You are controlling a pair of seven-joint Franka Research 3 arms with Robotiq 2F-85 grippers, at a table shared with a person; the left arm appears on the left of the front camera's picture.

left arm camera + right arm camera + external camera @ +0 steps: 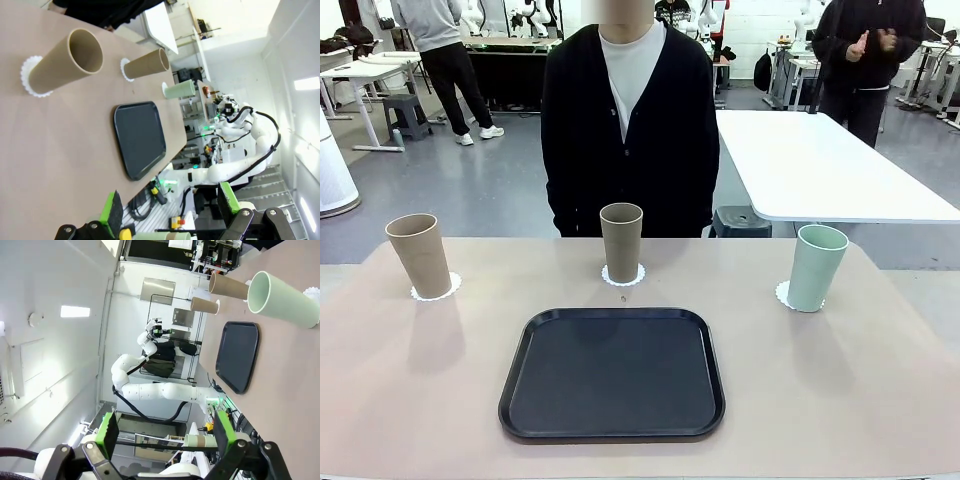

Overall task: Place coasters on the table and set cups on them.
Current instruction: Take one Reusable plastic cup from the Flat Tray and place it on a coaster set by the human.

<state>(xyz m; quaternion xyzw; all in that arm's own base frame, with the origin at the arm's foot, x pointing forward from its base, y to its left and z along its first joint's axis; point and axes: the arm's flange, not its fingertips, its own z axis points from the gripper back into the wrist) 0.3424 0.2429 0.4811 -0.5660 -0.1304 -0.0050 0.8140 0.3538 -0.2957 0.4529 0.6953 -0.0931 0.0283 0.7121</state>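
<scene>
Three cups stand upright on the beige table [880, 380], each on a white lacy coaster. A tan cup [419, 255] is at the far left on its coaster [447, 289]. A second tan cup [621, 241] stands at the middle on a coaster [623, 277]. A mint green cup [816, 267] is at the right on a coaster [783, 293]. My left gripper [170, 210] is open and held well back from the left tan cup [62, 62]. Open too, my right gripper [165, 432] is away from the green cup [282, 300]. Neither holds anything.
An empty black tray [612, 372] lies at the middle front of the table. A person in a dark cardigan [630, 120] stands right behind the far edge. A white table [820, 165] is off to the back right.
</scene>
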